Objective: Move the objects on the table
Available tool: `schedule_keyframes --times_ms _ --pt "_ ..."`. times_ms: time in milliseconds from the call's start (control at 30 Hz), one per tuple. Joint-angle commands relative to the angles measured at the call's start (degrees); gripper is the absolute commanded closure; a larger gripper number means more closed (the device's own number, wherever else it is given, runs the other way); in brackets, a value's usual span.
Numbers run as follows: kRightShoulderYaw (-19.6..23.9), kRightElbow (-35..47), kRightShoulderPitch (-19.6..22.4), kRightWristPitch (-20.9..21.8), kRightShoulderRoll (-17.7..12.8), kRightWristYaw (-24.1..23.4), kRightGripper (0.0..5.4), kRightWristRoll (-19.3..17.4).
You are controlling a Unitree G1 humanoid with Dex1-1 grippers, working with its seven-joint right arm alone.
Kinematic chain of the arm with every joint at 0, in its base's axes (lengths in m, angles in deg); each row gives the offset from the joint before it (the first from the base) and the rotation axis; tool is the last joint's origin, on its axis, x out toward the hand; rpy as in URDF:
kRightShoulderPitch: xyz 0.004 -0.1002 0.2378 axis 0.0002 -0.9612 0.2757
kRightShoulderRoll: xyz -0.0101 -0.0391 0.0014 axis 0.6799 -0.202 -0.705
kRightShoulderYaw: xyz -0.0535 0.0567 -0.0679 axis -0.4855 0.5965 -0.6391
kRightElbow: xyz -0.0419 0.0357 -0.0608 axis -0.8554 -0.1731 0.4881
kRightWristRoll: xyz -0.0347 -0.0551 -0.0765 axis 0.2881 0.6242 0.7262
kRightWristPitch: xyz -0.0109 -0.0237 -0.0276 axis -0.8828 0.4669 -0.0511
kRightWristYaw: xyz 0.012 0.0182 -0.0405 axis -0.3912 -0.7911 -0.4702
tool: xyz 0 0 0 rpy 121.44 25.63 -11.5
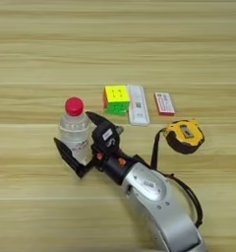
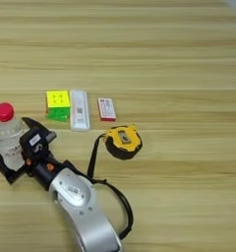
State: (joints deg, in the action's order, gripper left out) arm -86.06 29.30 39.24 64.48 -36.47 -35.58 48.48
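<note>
A small clear water bottle with a red cap [image 1: 73,132] stands upright left of centre on the wooden table [image 1: 118,54]. My right gripper [image 1: 72,127] is open around it, one black finger [image 1: 67,156] at its near left and the other [image 1: 99,119] at its right. Behind and to the right lie the multicoloured puzzle cube [image 1: 116,99], the slim white bar [image 1: 137,104] and the small red-white flat box [image 1: 164,103] in a row. The yellow-black tape measure [image 1: 184,136] with its strap lies right of my forearm.
My silver forearm [image 1: 157,202] comes in from the bottom edge, with a black cable looping at its right. Bare planks stretch across the back and the whole right side in the right eye view [image 2: 189,74].
</note>
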Motion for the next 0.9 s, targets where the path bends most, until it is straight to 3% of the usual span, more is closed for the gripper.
schedule_keyframes --times_ms 33,900 --pt "-0.23 4.22 0.47 1.20 -0.05 -0.69 0.05 -0.02" --pt "3.80 11.84 -9.71 0.61 -5.94 -1.22 0.05 -0.75"
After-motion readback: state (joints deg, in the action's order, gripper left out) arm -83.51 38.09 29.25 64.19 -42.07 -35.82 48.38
